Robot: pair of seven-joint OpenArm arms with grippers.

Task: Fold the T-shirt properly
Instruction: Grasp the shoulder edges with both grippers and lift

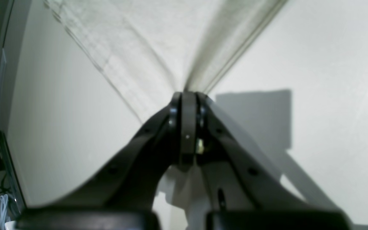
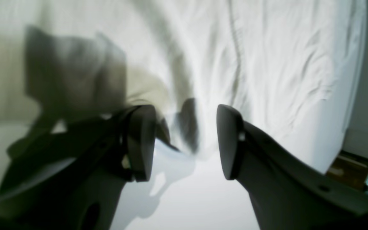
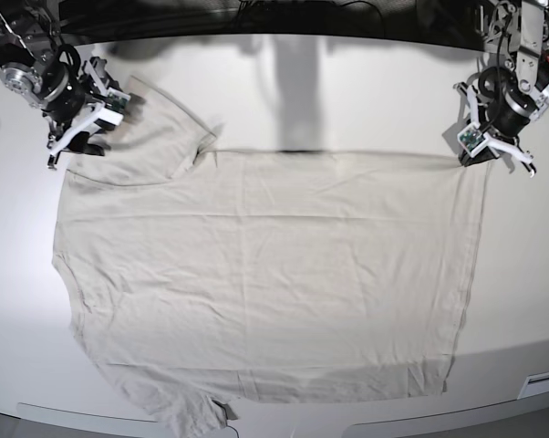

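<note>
My left tool (image 1: 188, 95) is clamped on the T-shirt (image 3: 265, 274) near a sleeve; my right tool (image 2: 185, 140) stands apart above the hem corner. No fold is made yet.

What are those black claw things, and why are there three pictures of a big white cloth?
The claws are grippers on the ends of two robot arms. One picture looks down from above at a white table with a pale T-shirt spread flat on it. The other two come from small cameras on the robot's wrists, so you see each gripper from close up. The left gripper is shut, pinching the shirt near a sleeve, and the cloth stretches away from it. The right gripper is open beside a corner of the shirt's bottom edge and holds nothing. The robot's job is to fold the shirt.
</note>
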